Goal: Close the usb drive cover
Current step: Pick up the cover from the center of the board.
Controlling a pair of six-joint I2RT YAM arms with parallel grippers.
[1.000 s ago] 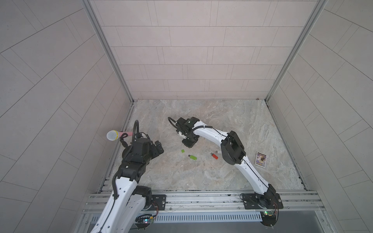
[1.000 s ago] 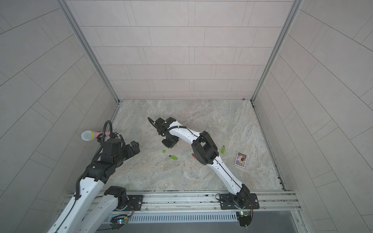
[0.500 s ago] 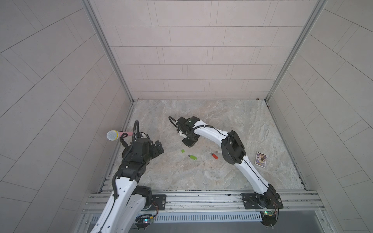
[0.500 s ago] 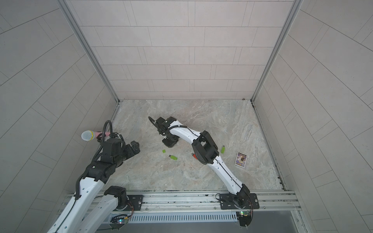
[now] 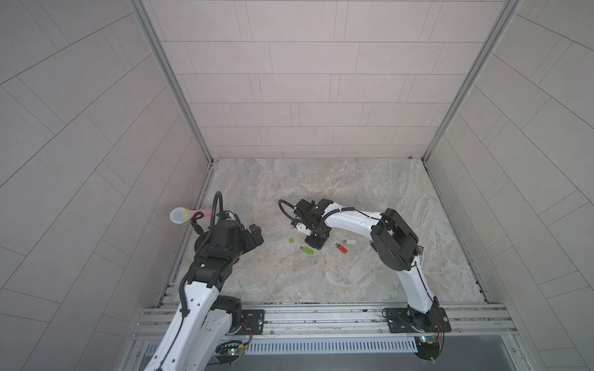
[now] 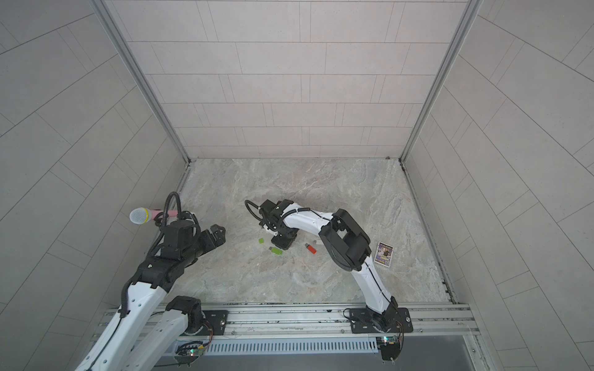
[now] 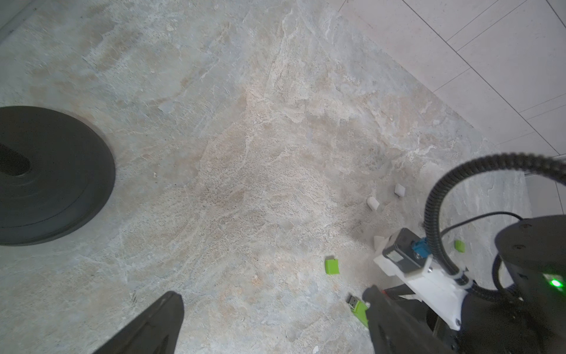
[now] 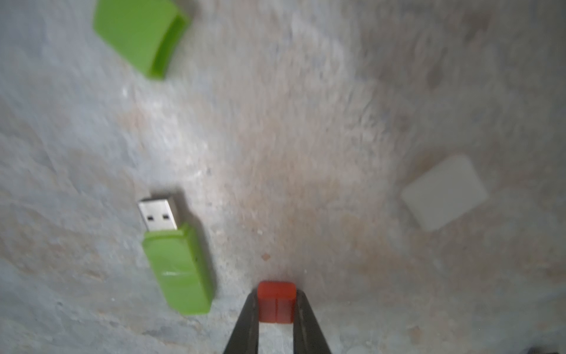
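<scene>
My right gripper point(image 8: 276, 306) is shut on a small red usb drive cover point(image 8: 276, 302), held low over the stone floor. In both top views this gripper point(image 5: 316, 239) point(image 6: 283, 242) points down between a green usb drive point(image 5: 307, 250) with a bare plug and a red usb drive point(image 5: 341, 248), also uncapped. The green drive point(image 8: 174, 260) lies close beside the held cover, and its green cover point(image 8: 139, 35) lies apart. My left gripper point(image 7: 272, 309) hangs open and empty at the left point(image 5: 255, 236).
A white cover point(image 8: 444, 191) lies loose on the floor. A white drive point(image 5: 350, 241) sits just beyond the red one. A picture card point(image 6: 384, 253) lies at the right. A microphone point(image 5: 180, 215) on a stand with a black round base point(image 7: 55, 174) stands by the left wall.
My right gripper's jaws have closed the last bit onto the red cover. The left arm has moved slightly, its gripper a little to the right.
</scene>
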